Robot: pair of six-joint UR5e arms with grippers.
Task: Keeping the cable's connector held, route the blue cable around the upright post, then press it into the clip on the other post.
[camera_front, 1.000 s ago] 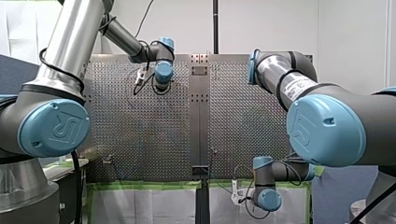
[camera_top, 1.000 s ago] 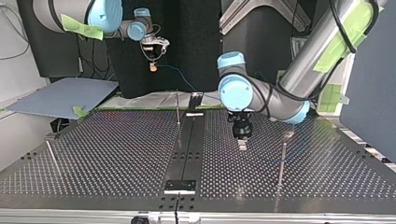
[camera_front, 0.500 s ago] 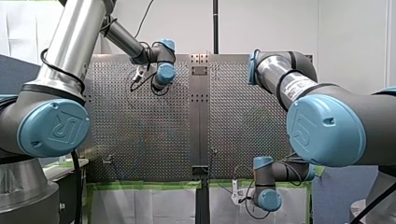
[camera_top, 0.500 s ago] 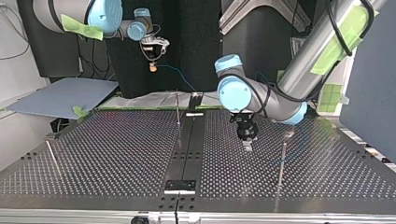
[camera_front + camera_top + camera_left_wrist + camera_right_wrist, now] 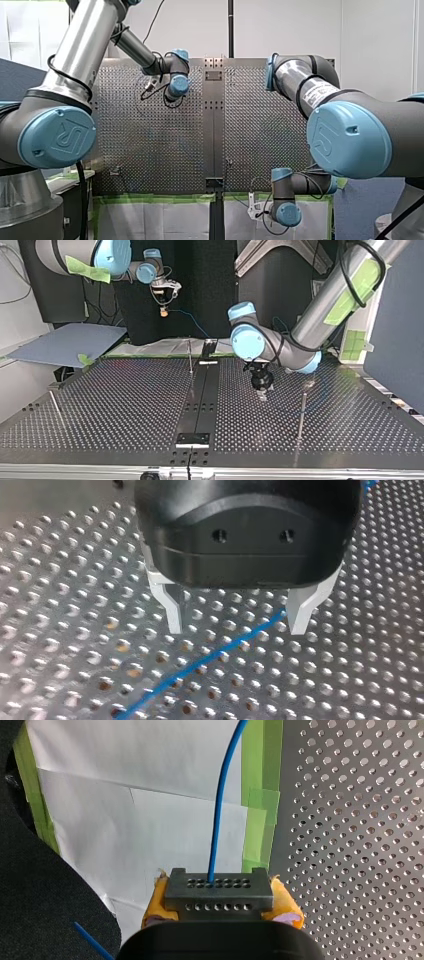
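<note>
Fingers spread, my left gripper stands over the thin blue cable. My right gripper clamps its grey perforated connector; cable exits toward twelve o'clock.

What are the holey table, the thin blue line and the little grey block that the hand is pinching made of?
The silvery perforated table looks like bare metal: it glints. The thin blue cable seems plastic-sheathed: smooth, evenly coloured, bending freely. The small grey holed connector block in my right hand looks matt, metal or plastic; I cannot tell.
</note>
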